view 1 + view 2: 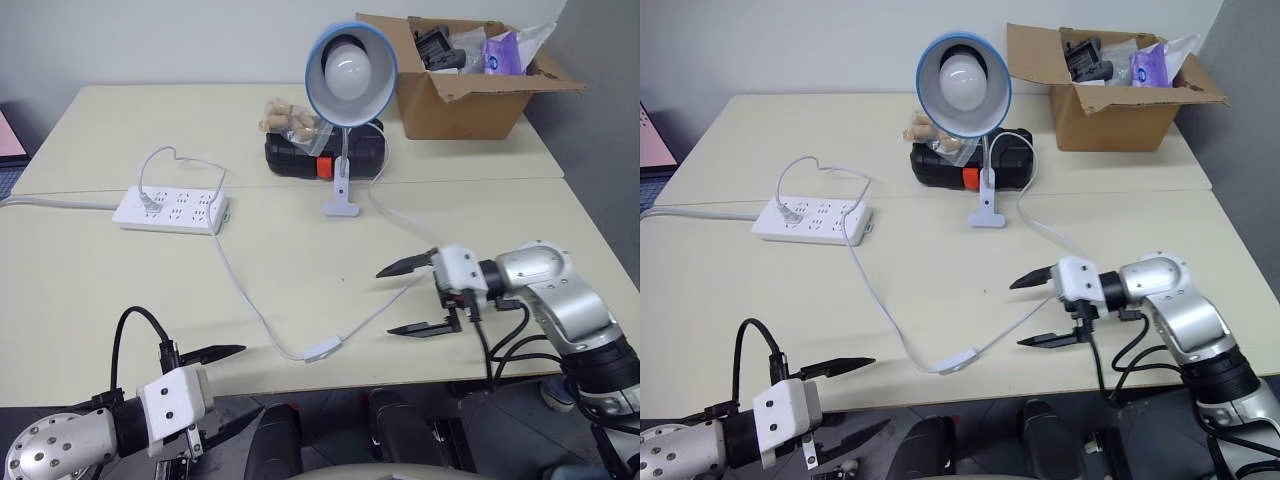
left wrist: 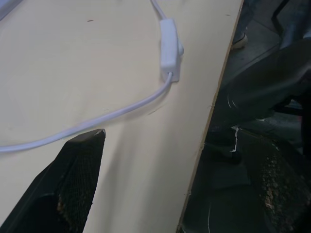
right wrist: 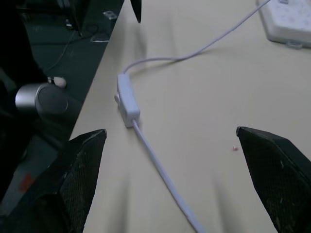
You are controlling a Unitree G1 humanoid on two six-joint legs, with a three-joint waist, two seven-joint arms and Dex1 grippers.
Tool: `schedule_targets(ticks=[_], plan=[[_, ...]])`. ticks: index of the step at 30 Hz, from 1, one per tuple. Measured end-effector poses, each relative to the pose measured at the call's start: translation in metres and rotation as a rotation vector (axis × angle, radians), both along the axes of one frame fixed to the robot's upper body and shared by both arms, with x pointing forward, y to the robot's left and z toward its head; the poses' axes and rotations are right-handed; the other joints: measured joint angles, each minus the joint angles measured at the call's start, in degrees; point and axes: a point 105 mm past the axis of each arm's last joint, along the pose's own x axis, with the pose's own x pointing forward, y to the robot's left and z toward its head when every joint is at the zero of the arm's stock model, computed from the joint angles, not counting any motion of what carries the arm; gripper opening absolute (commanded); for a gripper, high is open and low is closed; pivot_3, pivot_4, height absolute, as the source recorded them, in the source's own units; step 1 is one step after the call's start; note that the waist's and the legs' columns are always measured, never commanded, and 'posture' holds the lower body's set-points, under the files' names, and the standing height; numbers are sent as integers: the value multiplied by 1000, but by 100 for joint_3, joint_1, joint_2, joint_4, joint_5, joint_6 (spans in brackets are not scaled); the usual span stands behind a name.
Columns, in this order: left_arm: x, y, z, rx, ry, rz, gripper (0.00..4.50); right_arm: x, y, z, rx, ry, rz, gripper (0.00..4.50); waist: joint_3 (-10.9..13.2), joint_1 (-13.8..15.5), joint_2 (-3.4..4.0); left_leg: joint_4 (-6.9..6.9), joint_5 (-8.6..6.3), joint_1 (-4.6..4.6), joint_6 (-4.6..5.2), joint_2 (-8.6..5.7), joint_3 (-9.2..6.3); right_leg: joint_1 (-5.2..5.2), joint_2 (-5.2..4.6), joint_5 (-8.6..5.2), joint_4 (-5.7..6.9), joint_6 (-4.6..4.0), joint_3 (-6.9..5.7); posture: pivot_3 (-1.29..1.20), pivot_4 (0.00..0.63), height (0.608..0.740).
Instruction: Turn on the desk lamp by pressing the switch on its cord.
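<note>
Switch lies flat on the bench close to its near edge, in line on the cord from the desk lamp, bulb unlit. Step in hand: approach. My right gripper hangs above the bench just beside the switch, fingers wide apart, holding nothing. My left gripper sits at the near edge, fingers apart, empty. Next: bring the open right fingers down around the switch and close them on it, without shoving the cord.
</note>
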Motion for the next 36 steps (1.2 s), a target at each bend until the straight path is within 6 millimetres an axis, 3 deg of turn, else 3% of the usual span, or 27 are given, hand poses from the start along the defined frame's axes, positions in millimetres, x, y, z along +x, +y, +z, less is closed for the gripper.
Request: schedule_targets(ticks=[5,11,15,26,29,36], plan=[[-1,-1,1,-4,-1,0,4473,-9,27,-10,-41,18,99,4500,0,1,0,0,0,-5,0,0,2,-4,-1,-1,0,-1,0,0,150,740],[2,-4,3,-11,-23,-1,4473,-2,46,-23,-94,8,129,4500,-1,3,-1,0,0,-4,0,0,0,-4,-1,-1,0,-2,-4,0,150,740],[4,-5,3,-18,-30,2,4473,1,47,-38,-139,22,119,4500,0,3,-1,0,0,-5,0,0,3,-4,-1,-1,0,-2,-2,0,150,740],[6,-8,-2,-30,-25,-5,4473,-2,53,-52,-189,63,118,4500,0,1,-1,0,0,-4,0,1,1,-4,1,-1,2,-3,-3,0,150,740],[7,-9,-2,-30,-26,-6,4500,-1,56,-53,-180,69,114,3999,0,1,-1,-1,0,-4,0,2,-1,-4,1,-1,3,-3,-5,0,150,740],[9,-6,-3,-29,-24,2,4500,1,58,-59,-187,59,108,2231,-1,1,-1,-1,0,-4,0,2,0,-4,1,-1,2,-3,-5,0,150,740]])
